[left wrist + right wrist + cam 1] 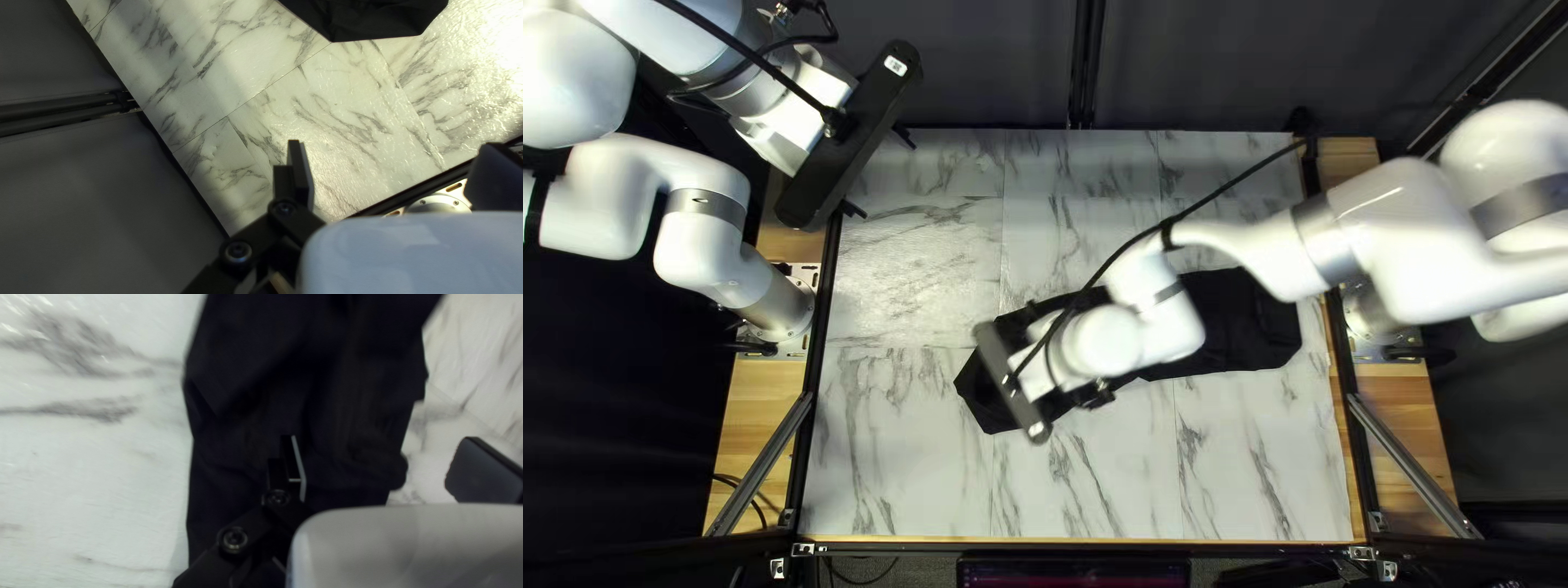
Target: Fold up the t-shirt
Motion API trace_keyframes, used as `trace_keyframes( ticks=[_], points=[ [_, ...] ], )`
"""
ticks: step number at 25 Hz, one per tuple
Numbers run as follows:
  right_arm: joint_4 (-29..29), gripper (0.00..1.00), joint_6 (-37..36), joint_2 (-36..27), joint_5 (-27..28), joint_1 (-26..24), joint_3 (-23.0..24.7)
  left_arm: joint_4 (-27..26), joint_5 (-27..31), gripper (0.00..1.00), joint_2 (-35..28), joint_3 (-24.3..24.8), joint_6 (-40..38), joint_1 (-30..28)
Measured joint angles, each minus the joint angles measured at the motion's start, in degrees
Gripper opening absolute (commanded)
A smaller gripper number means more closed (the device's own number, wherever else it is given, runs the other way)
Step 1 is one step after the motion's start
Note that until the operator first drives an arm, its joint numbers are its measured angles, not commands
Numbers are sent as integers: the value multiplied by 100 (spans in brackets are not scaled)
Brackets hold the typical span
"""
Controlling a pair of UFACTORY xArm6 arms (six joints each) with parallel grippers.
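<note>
Spread right fingers [485, 473] are held over the long, narrow T-shirt [1236, 338] on the table [904, 457], left fingers [302, 174] parted well aside; with lengthwise folding apparently done, an end should next be gripped.

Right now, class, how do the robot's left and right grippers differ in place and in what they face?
The left gripper is by the table's far left corner, while the right gripper is nearer the table's middle. The left gripper faces marbled tabletop; the right gripper faces the black shirt. Both are open, holding nothing.
</note>
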Motion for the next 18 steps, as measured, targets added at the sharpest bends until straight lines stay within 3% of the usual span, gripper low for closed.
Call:
trace_keyframes(
  ticks=[9, 14, 18],
  points=[
    [568, 100, -853, 519, -174, -341, -635, 0, 0, 100, 0, 0, 0, 0],
    [1274, 100, -1778, 1307, -97, -403, -1614, 0, 0, 100, 0, 0, 0, 0],
    [1768, 100, -2418, 1752, 46, -411, -2125, 0, 0, 100, 0, 0, 0, 0]
  ],
)
